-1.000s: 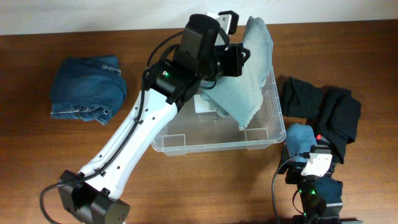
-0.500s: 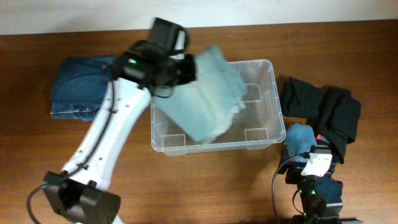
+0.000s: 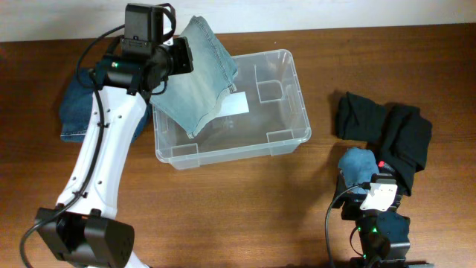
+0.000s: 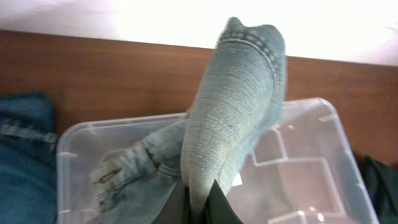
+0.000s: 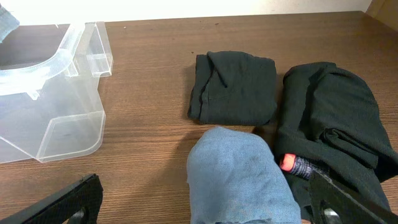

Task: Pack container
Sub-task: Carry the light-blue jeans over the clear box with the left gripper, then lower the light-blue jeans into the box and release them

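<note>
One container in play here. Denim count stands at two: one pale jeans, one dark jeans. And there are two black garments, plus just a single blue cloth.

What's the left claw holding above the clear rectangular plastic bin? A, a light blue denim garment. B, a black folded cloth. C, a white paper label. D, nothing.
A: the left claw is shut on the light blue denim garment, which hangs over the clear rectangular plastic bin.

Pale blue jeans, clear container, black clothes, brown table.
</note>
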`<state>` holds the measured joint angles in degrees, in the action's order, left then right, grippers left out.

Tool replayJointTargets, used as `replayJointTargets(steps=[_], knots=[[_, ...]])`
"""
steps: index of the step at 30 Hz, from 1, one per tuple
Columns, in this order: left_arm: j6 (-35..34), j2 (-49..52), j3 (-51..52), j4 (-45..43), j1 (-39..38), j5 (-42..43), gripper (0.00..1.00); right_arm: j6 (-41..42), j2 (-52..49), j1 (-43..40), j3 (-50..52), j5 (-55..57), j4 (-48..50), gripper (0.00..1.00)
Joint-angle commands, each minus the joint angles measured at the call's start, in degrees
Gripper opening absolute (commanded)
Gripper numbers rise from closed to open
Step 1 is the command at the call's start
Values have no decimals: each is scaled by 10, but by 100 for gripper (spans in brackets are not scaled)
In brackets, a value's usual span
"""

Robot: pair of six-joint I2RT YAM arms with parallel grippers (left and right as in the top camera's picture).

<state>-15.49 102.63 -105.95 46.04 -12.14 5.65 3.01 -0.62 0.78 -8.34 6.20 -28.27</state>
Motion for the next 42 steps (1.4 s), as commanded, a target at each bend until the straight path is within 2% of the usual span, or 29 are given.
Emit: replayJointTargets(steps=[1, 3, 7, 9, 12, 23, 28, 36, 42], knots=[[-56, -28, -11, 3, -8, 113, 0, 2, 4, -4, 4, 5, -2, 98], [-147, -28, -11, 3, -26, 150, 0, 2, 4, -4, 4, 5, -2, 98], [-231, -28, -11, -5, -65, 137, 0, 2, 4, -4, 4, 5, -2, 99], [-284, -28, -11, -4, -91, 90, 0, 2, 4, -4, 4, 5, -2, 99], [-398, -28, -11, -5, -138, -2, 0, 2, 4, -4, 4, 5, -2, 98], [-472, -28, -11, -123, -219, -141, 0, 2, 4, -4, 4, 5, -2, 98], [-490, -22, -11, -108, -220, -144, 0, 2, 4, -4, 4, 5, -2, 98], [-490, 40, -10, -31, -220, -166, 0, 2, 4, -4, 4, 5, -2, 98], [-499, 57, -10, -94, -223, -115, 0, 2, 4, -4, 4, 5, -2, 98]])
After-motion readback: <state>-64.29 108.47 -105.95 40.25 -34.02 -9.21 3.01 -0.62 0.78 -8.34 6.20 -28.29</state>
